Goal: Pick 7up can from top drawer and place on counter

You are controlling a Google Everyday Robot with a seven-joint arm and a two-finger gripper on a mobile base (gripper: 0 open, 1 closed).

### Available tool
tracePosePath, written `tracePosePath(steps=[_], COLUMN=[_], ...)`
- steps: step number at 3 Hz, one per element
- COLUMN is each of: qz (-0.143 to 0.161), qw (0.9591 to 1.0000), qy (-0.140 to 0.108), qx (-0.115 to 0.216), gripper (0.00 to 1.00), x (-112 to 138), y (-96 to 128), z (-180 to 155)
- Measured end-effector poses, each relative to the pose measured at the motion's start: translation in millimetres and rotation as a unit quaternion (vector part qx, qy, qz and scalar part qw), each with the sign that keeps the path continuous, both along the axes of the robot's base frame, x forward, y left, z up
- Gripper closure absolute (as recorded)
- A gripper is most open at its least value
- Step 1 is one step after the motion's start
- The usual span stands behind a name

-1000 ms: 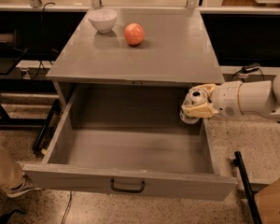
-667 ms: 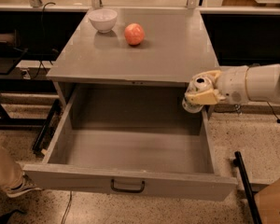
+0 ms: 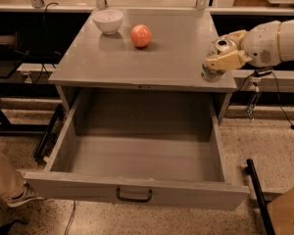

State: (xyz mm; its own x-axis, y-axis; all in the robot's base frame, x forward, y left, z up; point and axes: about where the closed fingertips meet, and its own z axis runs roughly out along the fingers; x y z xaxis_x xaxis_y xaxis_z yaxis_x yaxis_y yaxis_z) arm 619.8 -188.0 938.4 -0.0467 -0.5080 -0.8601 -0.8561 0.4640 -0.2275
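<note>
My gripper (image 3: 224, 53) reaches in from the right and is shut on the 7up can (image 3: 216, 58), a white-silver can with its silver pull-tab top showing. It holds the can upright over the right front corner of the grey counter (image 3: 171, 48); whether the can touches the surface I cannot tell. The top drawer (image 3: 137, 146) is pulled wide open below, with nothing in it. Its front panel carries one dark handle (image 3: 134, 196).
A red-orange apple (image 3: 141, 35) and a white bowl (image 3: 108, 21) sit at the back left of the counter. A person's leg and shoe (image 3: 12, 185) are at the lower left. Cables and a dark bar (image 3: 257, 195) lie on the floor at right.
The gripper has lifted the can up from the drawer's right side and carried it above the counter's right front corner. The drawer, apple and bowl have not moved.
</note>
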Motion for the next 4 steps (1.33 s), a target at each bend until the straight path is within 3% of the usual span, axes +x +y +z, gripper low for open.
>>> tracePosePath(steps=[2,4], qz=[0.017,0.032], qw=[0.9988,0.9967], qy=[0.039,0.066], qx=[-0.024,-0.033], gripper=[1.00,1.00], x=[55.5,88.6], y=[38.5,65.3], z=[-4.4,-28.4])
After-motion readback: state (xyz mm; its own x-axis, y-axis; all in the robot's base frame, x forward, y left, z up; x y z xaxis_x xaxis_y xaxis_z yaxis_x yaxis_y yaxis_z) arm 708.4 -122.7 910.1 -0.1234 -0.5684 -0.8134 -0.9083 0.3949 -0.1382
